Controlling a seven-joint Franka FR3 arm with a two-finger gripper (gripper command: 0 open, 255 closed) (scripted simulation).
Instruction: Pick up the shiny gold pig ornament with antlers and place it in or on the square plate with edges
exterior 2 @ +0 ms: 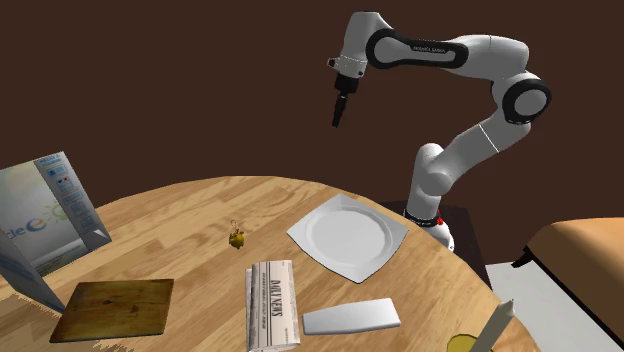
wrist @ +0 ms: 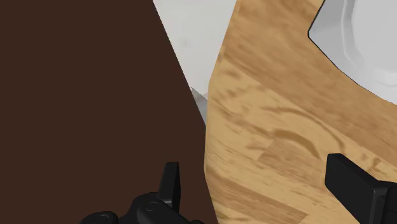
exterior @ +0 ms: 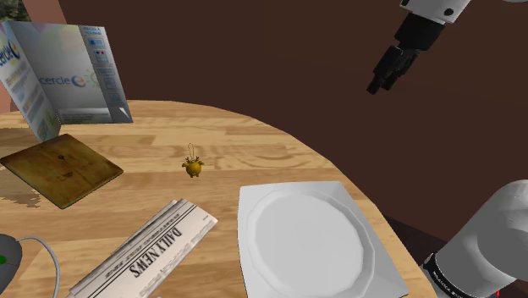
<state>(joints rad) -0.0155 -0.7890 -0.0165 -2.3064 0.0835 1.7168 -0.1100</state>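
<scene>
The white square plate point(exterior: 254, 203) lay empty on the wooden desk point(exterior: 279, 161). Beyond the plate's far corner stood the gold pig ornament point(exterior: 194, 167), untouched. High beyond the plate, the gripper point(exterior: 382, 78) hung with fingers point(wrist: 170, 181) released, probably prepared for descending.

pig point(exterior: 195, 167): one
plate point(exterior: 251, 201): one
newspaper point(exterior: 148, 250): one
board point(exterior: 61, 168): one
box point(exterior: 63, 76): one
mouse point(exterior: 7, 259): one
slab point(exterior 2: 351, 318): one
desk point(exterior: 254, 144): one

The gripper point(exterior: 375, 86) hangs above the table point(exterior: 279, 152) edge, well apart from everything on it. The plate point(exterior: 254, 203) lies nearest below it. The pig ornament point(exterior: 195, 167) stands beyond the plate, with the newspaper point(exterior: 144, 254) near both. The board point(exterior: 59, 168) and box point(exterior: 63, 72) lie farthest from the gripper.
</scene>
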